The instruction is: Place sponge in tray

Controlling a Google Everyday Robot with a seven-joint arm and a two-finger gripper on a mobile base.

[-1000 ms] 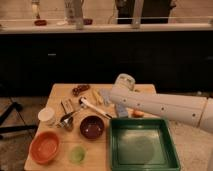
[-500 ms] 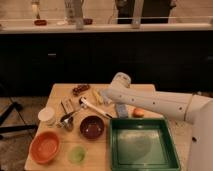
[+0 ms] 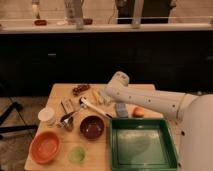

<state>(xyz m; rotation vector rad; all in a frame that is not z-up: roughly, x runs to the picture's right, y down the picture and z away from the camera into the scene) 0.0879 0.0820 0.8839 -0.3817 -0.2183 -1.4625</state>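
Note:
The sponge is a small blue-grey block lying on the wooden table just beyond the far rim of the tray. The tray is a large dark green rectangle at the front right, and its shiny bottom holds nothing. My white arm reaches in from the right across the table's back half. The gripper points down at the arm's left end, above small yellowish items, a short way left of the sponge and apart from it. It is open and holds nothing.
A maroon bowl sits left of the tray, with a white-handled brush behind it. An orange bowl, a green lid and a white cup occupy the left side. An orange item lies right of the sponge.
The arm has shifted slightly to the left, carrying the gripper further over the middle of the table. The sponge and the tray have not moved.

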